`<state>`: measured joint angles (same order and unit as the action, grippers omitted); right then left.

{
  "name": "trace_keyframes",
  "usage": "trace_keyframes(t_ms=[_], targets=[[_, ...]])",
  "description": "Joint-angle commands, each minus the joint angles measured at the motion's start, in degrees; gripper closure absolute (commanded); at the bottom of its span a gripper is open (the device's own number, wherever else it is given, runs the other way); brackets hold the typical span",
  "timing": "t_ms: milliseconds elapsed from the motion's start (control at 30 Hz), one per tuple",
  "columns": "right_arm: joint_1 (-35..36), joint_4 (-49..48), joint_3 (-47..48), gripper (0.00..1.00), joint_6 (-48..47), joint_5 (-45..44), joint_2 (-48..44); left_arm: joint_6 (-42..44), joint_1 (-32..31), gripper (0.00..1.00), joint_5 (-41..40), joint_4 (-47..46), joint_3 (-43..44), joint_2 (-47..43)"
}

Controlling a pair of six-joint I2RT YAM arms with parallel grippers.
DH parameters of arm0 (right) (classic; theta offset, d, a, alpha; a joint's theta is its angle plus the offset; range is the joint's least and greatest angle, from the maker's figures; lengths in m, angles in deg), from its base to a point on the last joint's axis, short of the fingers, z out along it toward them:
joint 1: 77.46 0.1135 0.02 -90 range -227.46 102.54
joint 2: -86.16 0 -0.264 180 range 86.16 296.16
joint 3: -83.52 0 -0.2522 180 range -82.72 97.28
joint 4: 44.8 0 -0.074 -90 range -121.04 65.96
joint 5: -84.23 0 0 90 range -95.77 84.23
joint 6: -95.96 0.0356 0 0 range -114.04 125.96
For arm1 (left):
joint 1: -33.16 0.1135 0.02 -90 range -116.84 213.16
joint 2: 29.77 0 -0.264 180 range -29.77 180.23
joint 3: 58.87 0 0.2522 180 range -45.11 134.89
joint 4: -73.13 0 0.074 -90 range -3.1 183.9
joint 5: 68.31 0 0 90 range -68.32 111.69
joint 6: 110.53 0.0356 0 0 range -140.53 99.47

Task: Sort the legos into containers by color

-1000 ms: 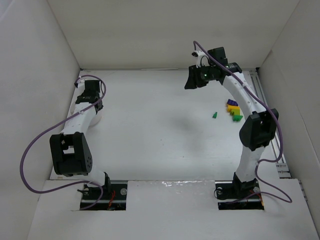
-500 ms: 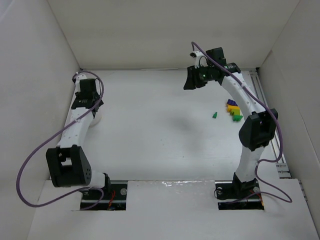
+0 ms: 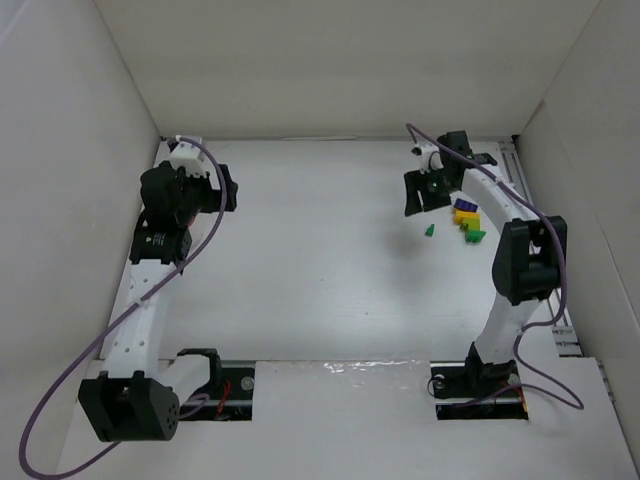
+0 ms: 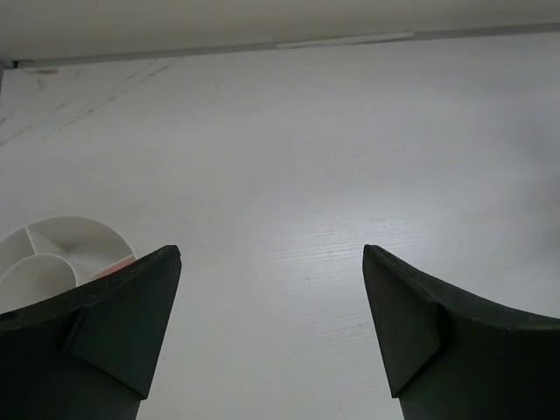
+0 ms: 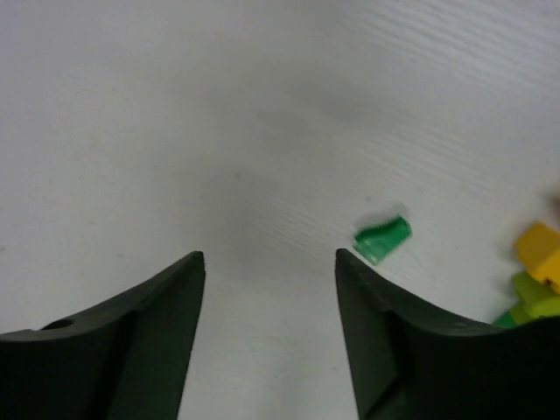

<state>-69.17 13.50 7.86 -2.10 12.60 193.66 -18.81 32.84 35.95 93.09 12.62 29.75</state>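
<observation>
A dark green lego (image 3: 429, 230) lies alone on the white table, also seen in the right wrist view as the green lego (image 5: 382, 239) just beyond my right finger. A cluster of yellow, purple-blue and lime legos (image 3: 466, 220) sits to its right, with yellow (image 5: 540, 248) and lime (image 5: 534, 295) bricks at the right wrist frame's edge. My right gripper (image 3: 418, 195) (image 5: 269, 257) hovers open and empty just left of the green lego. My left gripper (image 3: 222, 186) (image 4: 270, 252) is open and empty. A divided white bowl (image 4: 61, 249) shows beside its left finger, with a reddish sliver at its rim.
White walls (image 3: 60, 200) enclose the table on the left, back and right. A metal rail (image 3: 515, 165) runs along the right side. Purple cables (image 3: 60, 300) loop off both arms.
The left arm swung up and toward the table's middle and its jaws opened wide. The right gripper dropped from the back toward the legos and opened wider.
</observation>
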Motion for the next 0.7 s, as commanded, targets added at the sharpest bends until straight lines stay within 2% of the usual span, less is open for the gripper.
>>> trace_keyframes(t_ms=[0, 33, 233, 433, 667], targets=[[-3.53, -2.25, -5.05, 0.30, -1.61, -6.41, -6.33, -0.13, -0.03, 0.18, 1.13, -1.27, -1.05, 0.94], [-4.07, -3.30, -8.20, 0.24, -0.83, -6.42, -8.17, -0.13, -0.03, 0.16, 0.34, -1.97, -1.05, 0.94], [-6.27, -7.00, -13.68, 0.24, 3.84, -9.76, -9.33, 0.47, -5.48, 0.09, -6.87, -5.49, -3.07, -0.82], [-8.38, -9.90, -13.16, 0.37, 10.60, -10.45, -6.17, 2.68, -9.70, 0.08, -12.67, -7.16, -5.18, -3.10], [-7.77, -12.53, -11.84, 0.40, 15.78, -13.19, -4.41, 3.91, -9.70, 0.07, -13.73, -7.16, -5.70, -4.16]])
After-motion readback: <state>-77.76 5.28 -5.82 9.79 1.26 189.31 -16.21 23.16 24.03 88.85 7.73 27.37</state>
